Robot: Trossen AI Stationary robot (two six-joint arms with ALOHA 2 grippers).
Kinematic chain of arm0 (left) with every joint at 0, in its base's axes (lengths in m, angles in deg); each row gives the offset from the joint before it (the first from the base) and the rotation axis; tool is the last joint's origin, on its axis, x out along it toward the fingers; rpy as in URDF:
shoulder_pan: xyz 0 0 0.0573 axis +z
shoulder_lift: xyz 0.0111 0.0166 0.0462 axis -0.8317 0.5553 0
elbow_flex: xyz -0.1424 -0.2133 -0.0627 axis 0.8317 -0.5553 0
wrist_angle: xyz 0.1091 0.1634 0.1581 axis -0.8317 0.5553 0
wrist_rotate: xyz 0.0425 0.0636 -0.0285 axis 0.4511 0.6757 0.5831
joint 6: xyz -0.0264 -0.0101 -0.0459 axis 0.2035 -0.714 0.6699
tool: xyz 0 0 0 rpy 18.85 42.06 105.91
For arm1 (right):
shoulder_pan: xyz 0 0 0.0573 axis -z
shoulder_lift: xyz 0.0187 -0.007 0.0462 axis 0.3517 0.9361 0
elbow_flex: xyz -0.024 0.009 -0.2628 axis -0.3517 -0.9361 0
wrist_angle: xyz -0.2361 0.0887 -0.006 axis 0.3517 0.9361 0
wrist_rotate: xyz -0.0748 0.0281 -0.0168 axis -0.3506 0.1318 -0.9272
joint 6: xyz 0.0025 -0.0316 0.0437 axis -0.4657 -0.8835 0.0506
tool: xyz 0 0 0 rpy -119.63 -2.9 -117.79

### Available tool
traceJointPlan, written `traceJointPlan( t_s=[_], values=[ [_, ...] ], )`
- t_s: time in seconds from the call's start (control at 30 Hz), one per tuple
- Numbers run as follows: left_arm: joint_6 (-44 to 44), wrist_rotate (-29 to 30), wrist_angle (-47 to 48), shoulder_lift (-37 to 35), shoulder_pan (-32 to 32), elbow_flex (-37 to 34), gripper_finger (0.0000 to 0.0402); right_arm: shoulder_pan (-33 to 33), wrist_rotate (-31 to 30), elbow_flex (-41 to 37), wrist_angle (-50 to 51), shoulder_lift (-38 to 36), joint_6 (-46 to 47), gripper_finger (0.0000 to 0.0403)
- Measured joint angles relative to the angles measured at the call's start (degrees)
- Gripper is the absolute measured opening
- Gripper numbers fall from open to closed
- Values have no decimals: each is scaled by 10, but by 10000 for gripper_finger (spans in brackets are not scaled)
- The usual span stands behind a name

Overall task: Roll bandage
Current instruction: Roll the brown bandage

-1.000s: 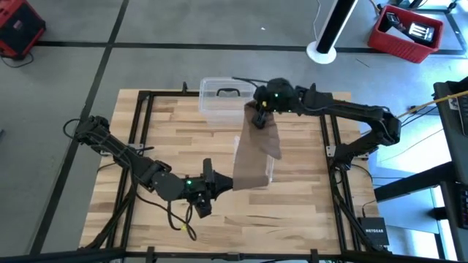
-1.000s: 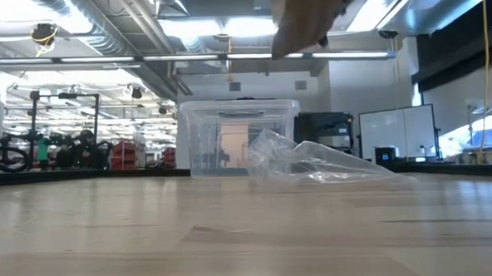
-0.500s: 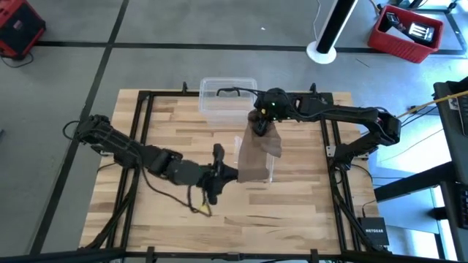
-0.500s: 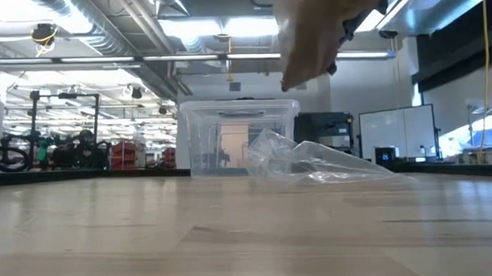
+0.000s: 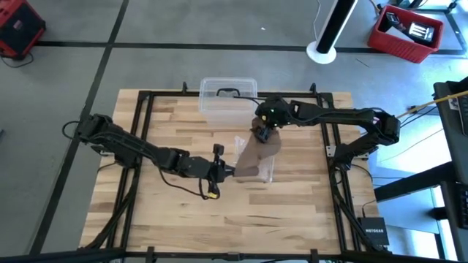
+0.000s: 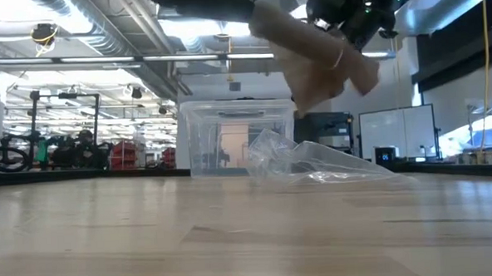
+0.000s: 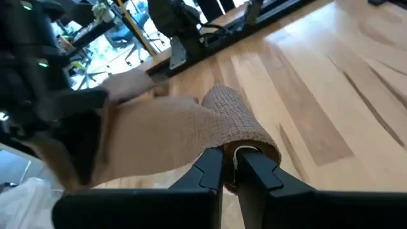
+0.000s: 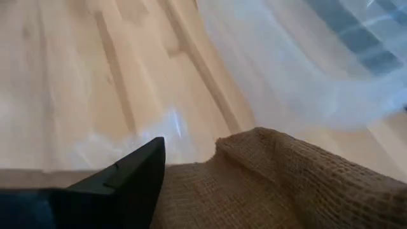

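While the table [image 5: 161, 109] is carrying only loose clutter at its far middle, the bandage [image 5: 257, 155] is hanging in the air above it, stretched as a slack brown sheet between the two arms, just over the clear plastic box [image 5: 223, 98] and the crinkled plastic bag [image 6: 314, 164]. The right pincer [image 5: 263, 134] is reaching to the strip's far end from above, its fingers part open beside bunched fabric in the right wrist view, and the left pincer [image 7: 230, 166] is pinching the near end, where the cloth is already curling into a partial roll around its narrow-set fingers. The main risk, as I judge it, is lying in that thin pinch: if the arms are pulling apart or turning unevenly, the soft weave is likely to slide out and the curl to spring open. A second danger is sagging, since the loose middle is drooping toward the bag and could be snagging it or dragging it along. A smaller worry is skew, because the roll's edge is looking angled, and further winding may be building a cone rather than a tidy cylinder.
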Motion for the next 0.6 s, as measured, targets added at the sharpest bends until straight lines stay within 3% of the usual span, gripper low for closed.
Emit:
traceJointPlan(
  t_s=[0.13,0.33,0.47,0.6],
  values=[
    [9,-1,17,0,2,-23,17,0,27,3,-17,0,5,300],
    [48,0,70,0,0,-24,17,8,168,64,84,-28,3,301],
    [66,0,93,0,1,-24,17,6,150,92,90,-36,29,301],
    [95,0,89,0,8,-24,17,7,85,111,50,-43,65,301]
  ],
)
